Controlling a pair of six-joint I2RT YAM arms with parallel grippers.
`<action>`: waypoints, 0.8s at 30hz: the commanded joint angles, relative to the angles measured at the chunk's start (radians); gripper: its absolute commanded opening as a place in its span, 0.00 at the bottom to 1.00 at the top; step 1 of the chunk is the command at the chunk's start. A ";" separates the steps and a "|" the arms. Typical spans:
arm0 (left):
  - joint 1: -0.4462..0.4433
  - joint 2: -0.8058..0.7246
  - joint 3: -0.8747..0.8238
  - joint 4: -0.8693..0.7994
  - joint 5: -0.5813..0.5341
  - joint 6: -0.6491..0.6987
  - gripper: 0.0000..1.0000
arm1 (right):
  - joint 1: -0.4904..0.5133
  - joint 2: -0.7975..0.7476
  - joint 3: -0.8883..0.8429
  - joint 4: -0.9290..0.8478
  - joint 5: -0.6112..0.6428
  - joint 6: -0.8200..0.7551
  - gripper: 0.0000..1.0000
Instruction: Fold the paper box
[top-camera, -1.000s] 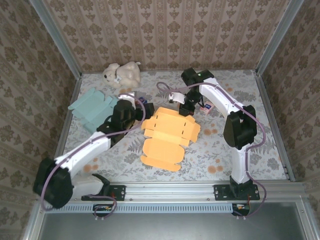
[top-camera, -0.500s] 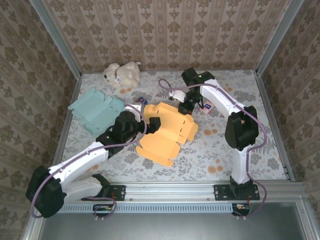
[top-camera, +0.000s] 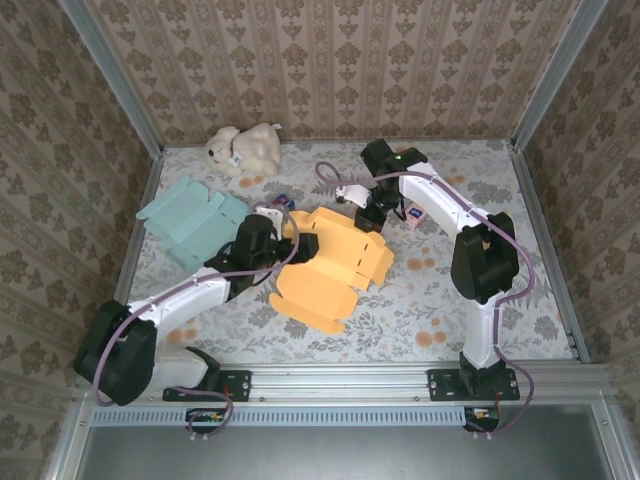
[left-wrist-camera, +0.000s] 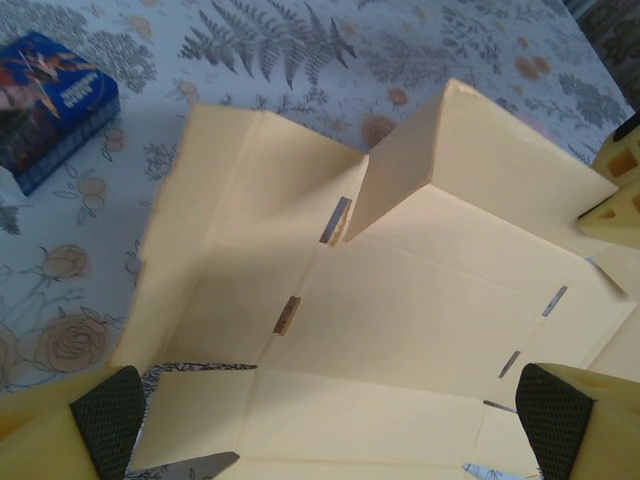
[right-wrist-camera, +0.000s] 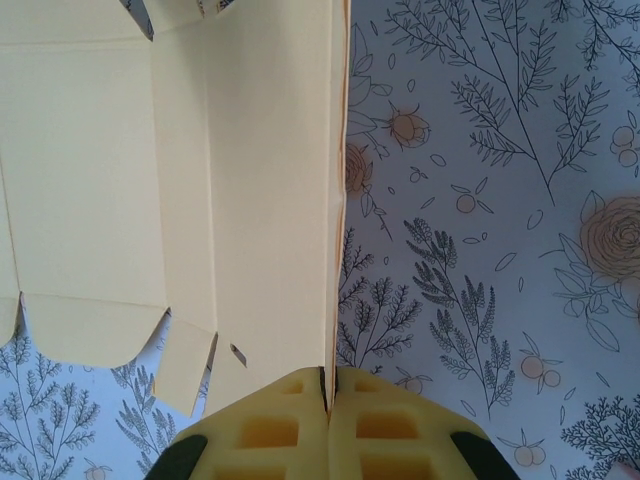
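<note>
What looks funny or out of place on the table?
A plush toy sits at the far left corner of the table, odd beside folding work. The orange paper box lies crooked, half folded, one flap standing up. Nothing looks torn or spilled.

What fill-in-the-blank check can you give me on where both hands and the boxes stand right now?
1. The right hand is shut on an edge of the paper box, coloured ____.
2. The left hand hovers over that box with its fingers ____.
3. The teal flat box lies to the ____ of the paper box.
4. The small box in the left wrist view is ____.
Missing words: orange; open; left; blue.
</note>
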 joint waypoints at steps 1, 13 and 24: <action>0.007 0.035 -0.013 0.060 0.056 -0.017 1.00 | 0.008 -0.041 -0.012 0.013 -0.021 0.004 0.00; 0.058 0.176 0.000 0.091 0.029 -0.027 1.00 | 0.008 -0.046 -0.025 0.027 -0.013 -0.006 0.00; 0.056 0.219 -0.006 0.146 0.089 -0.070 1.00 | 0.006 -0.040 -0.028 0.042 0.006 0.006 0.00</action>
